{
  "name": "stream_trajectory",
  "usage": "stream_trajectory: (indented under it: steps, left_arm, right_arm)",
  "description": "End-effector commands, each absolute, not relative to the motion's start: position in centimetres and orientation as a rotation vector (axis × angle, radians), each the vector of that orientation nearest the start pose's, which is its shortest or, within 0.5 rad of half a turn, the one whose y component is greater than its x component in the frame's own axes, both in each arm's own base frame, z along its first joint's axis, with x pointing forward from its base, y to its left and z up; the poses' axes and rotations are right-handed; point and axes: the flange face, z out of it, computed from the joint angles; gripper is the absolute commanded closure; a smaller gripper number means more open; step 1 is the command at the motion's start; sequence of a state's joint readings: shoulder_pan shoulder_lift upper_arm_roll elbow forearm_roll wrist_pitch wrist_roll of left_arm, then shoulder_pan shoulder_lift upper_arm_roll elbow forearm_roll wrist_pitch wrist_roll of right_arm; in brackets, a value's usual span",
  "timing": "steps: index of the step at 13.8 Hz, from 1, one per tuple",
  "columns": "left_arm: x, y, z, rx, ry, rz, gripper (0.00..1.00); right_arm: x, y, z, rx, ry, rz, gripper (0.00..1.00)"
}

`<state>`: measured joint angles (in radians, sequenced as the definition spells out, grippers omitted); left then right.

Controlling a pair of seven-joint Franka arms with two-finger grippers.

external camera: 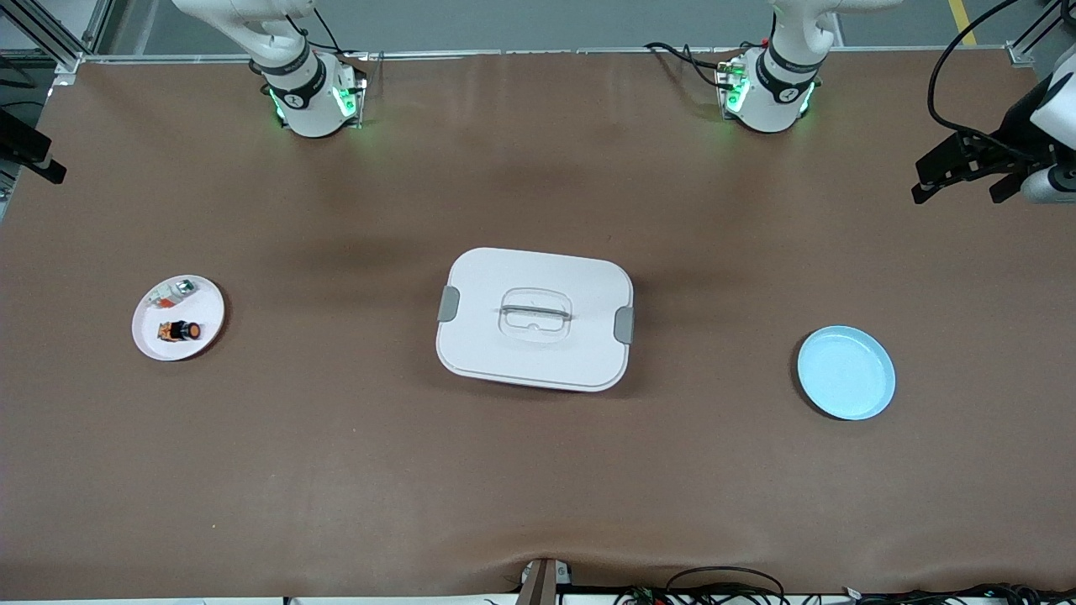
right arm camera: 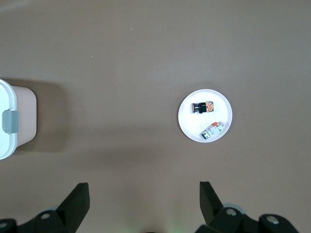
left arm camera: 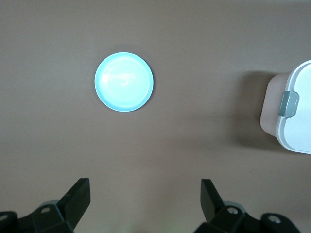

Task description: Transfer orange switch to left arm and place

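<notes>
The orange switch (external camera: pixel 181 331) (right arm camera: pixel 203 107) lies on its side on a small white plate (external camera: pixel 204 307) (right arm camera: pixel 190 124) toward the right arm's end of the table. The white lidded box (external camera: pixel 538 273) (left arm camera: pixel 297 128) (right arm camera: pixel 24 116) sits in the middle of the table. My right gripper (external camera: pixel 34 160) (right arm camera: pixel 144 196) hangs open and empty high over the table's edge at its own end, away from the plate. My left gripper (external camera: pixel 958 186) (left arm camera: pixel 146 194) hangs open and empty high over the other end.
A small whitish-green part (external camera: pixel 172 293) (right arm camera: pixel 213 131) shares the white plate with the switch. A light blue plate (external camera: pixel 846 372) (left arm camera: pixel 124 82) with nothing on it lies toward the left arm's end. Brown table surface lies between the box and each plate.
</notes>
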<state>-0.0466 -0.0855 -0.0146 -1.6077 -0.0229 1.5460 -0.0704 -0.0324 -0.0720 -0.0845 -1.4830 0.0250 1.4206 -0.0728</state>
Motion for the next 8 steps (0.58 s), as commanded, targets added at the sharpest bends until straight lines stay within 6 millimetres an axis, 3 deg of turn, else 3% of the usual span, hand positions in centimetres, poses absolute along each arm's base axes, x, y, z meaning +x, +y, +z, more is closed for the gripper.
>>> stream_trajectory:
  steps: [1,8]
  left_arm:
    - [52.54,-3.52,65.64,-3.178,0.02,-0.024,0.0]
    - [52.54,-3.52,65.64,-3.178,0.02,-0.024,0.0]
  right_arm:
    - [51.01,-6.03,69.25,-3.111,0.077,-0.002,0.0]
    - [50.86,-5.85,69.34,-3.103,0.098,0.012,0.0]
